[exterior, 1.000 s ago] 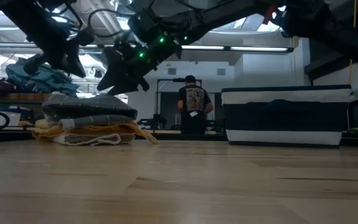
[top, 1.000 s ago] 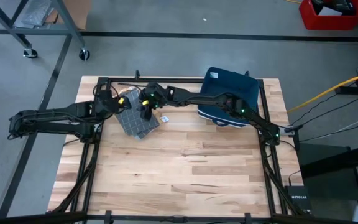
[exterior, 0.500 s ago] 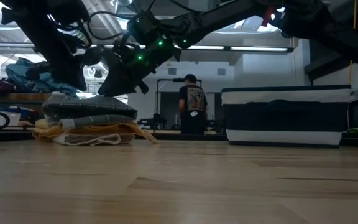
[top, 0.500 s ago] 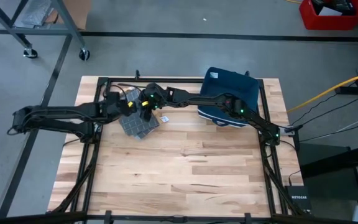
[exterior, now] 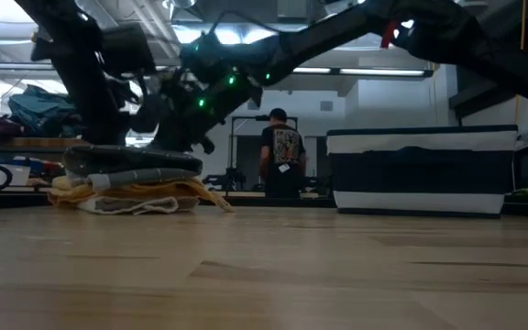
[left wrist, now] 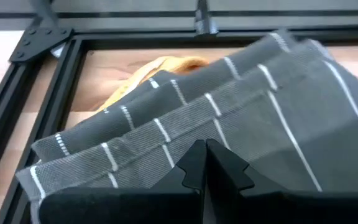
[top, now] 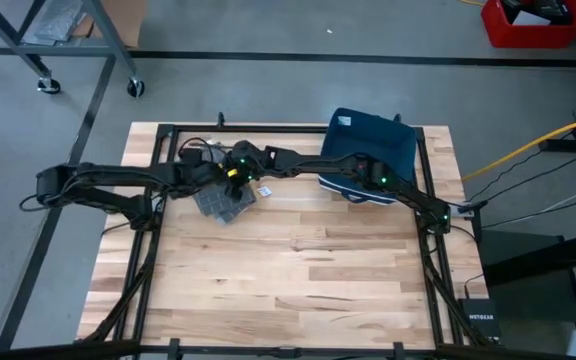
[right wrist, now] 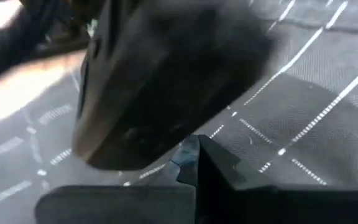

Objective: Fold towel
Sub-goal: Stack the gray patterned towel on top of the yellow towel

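Fingers [left wrist: 205, 163] on my left arm are pressed tight together, with nothing between them. They sit low over the grey towel [top: 224, 201], just at its near edge in my left wrist view. I call this my left fingers [top: 211, 172], and seen from above they are at the 10 o'clock side of the towel.

The grey towel has thin white lines on it. It is folded and lies on top of a small pile. Under it is a yellow cloth [exterior: 136, 191], and a pale cloth [exterior: 134, 205] is at the bottom. The pile sits on the wooden worktop [top: 298, 270], up toward 11 o'clock from the middle, close to the black frame [left wrist: 39, 81] that runs round the edge.

My right fingers [top: 236, 178] are at the 12 o'clock side of the towel, very near my left ones. They are clenched too [right wrist: 194, 163], right down on the grey cloth. I cannot tell if they pinch any of it.

Going on to the right, a dark blue bin [top: 371, 158] stands at the far edge, at about 1 o'clock, under my right arm.

Far behind the worktop, a person [exterior: 282, 156] in a dark shirt stands in the room.
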Controlling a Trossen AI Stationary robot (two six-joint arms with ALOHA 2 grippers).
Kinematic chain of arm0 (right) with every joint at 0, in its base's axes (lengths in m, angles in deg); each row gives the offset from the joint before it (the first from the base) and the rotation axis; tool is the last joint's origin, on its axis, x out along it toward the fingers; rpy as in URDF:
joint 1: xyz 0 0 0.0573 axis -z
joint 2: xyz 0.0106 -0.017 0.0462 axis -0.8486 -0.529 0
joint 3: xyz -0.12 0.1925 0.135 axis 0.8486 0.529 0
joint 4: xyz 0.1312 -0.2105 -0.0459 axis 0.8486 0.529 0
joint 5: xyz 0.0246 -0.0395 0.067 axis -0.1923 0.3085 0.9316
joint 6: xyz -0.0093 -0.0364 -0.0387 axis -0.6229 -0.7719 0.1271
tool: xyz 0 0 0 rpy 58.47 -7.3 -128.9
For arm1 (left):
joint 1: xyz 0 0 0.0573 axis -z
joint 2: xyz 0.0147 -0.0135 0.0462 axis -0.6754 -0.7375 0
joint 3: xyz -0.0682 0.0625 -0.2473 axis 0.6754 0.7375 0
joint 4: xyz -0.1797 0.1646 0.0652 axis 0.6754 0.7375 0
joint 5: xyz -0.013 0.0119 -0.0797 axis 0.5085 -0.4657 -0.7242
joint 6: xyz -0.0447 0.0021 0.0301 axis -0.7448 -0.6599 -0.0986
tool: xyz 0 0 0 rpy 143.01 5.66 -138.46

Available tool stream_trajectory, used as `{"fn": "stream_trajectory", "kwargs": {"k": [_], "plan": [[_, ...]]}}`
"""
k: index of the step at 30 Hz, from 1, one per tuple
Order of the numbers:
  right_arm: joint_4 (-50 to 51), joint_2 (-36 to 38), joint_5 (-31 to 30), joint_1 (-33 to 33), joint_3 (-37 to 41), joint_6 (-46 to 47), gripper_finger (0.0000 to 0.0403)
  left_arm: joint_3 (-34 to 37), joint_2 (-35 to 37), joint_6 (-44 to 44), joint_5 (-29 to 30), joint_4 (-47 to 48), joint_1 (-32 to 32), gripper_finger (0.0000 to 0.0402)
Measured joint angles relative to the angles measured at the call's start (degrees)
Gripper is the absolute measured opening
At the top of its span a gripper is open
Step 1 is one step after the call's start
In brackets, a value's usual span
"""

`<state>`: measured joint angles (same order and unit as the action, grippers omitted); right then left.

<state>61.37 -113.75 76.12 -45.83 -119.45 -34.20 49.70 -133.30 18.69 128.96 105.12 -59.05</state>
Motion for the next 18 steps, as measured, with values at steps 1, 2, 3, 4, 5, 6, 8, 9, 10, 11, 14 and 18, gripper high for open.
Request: {"fn": "stream_trajectory", "kwargs": {"k": [1,2,3,4,5,6,8,9,10,11,14,18], "plan": [[-0.06,-0.68,0.01,0.00,0.00,0.00,0.0016,0.00,-1.17,-0.14,-0.01,-0.39,-0.60,0.0005],[-0.03,-1.20,0.00,0.04,0.02,0.00,0.0018,0.00,-2.14,-0.49,-0.02,-0.84,-1.13,0.0005],[0.08,-1.71,0.01,0.13,0.02,0.00,0.0020,0.00,-3.23,-1.08,-0.09,-1.19,-1.59,0.0005],[0.26,-2.13,0.01,0.13,0.00,0.01,0.0021,0.00,-4.36,-2.05,-0.50,-1.19,-1.88,0.0005],[0.57,-2.58,0.03,0.13,-0.02,0.01,0.0022,0.00,-5.45,-2.81,-1.34,-1.15,-2.20,0.0005],[1.09,-2.95,0.08,0.13,-0.04,0.01,0.0022,0.00,-6.61,-3.58,-2.33,-1.21,-2.41,0.0005],[1.94,-3.72,0.82,0.13,-0.13,0.04,0.0023,-0.06,-9.00,-4.05,-4.71,-1.46,-2.61,0.0005],[2.65,-3.78,1.44,0.16,-0.13,0.14,0.0023,-0.07,-10.36,-4.08,-5.82,-1.97,-2.60,0.0005],[3.73,-3.78,2.26,0.24,-0.13,0.24,0.0023,-0.08,-11.54,-4.00,-6.81,-2.81,-2.47,0.0005],[4.72,-3.73,2.83,0.28,-0.17,0.22,0.0023,-0.16,-12.69,-3.89,-7.66,-3.85,-2.24,0.0005],[7.50,-3.53,4.23,0.28,-0.26,0.17,0.0023,-0.13,-15.40,-3.75,-8.95,-6.84,-0.65,0.0005],[14.00,-3.23,7.33,-0.19,-0.31,0.00,0.0023,-0.24,-16.28,-5.22,-10.51,-8.74,3.02,0.0005]]}}
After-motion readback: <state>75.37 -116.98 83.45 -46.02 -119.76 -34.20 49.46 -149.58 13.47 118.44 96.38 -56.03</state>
